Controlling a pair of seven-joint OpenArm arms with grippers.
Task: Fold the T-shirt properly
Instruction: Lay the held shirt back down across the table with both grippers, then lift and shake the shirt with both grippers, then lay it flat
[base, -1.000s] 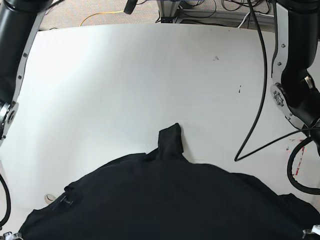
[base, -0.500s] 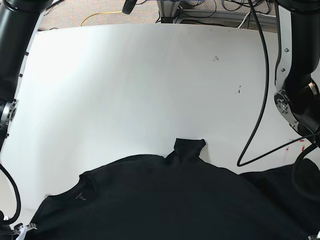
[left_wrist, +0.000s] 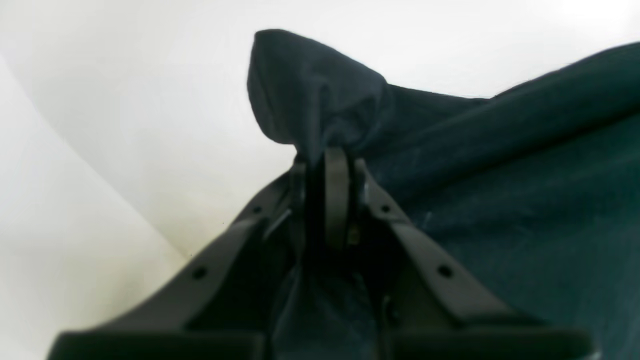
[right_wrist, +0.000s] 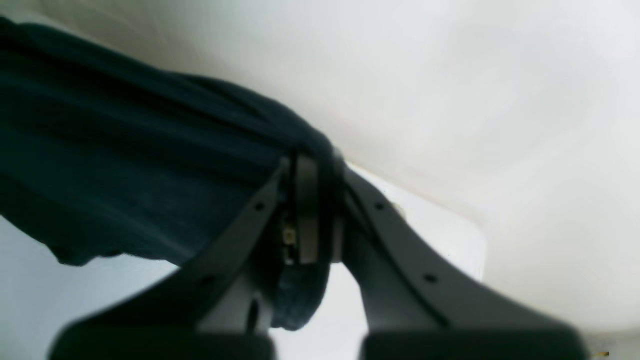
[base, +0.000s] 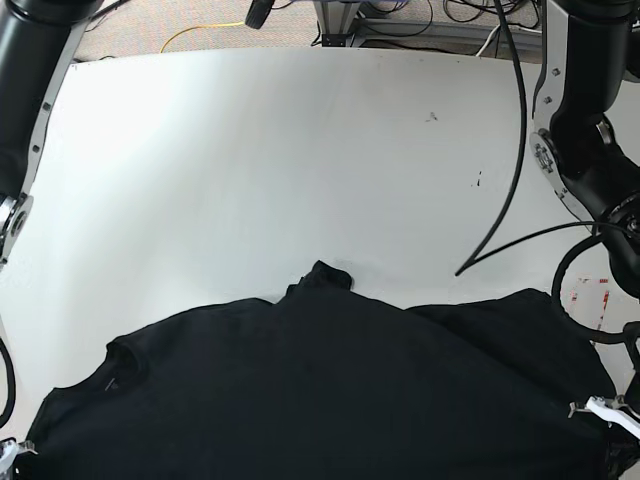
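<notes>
Left wrist view: left gripper (left_wrist: 336, 165), 2 dark jaws clamped together on a fold of the soft, wrinkled plain black cloth T-shirt (left_wrist: 500, 190).
Cloth at left gripper: a rounded peak of fabric stands just beyond the fingertips; the rest spreads away to their right.
Right wrist view: right gripper (right_wrist: 312, 167), jaws clenched on a bunched edge of the T-shirt (right_wrist: 125, 165); the cloth stretches off to the left of the fingers and a tail hangs below them.
Base view: T-shirt (base: 320, 390) is held up wide between the grippers, above the near part of the flat white table (base: 280, 160), a small flap at its far edge.
Beyond: black cables (base: 505, 170) trail over the table.
</notes>
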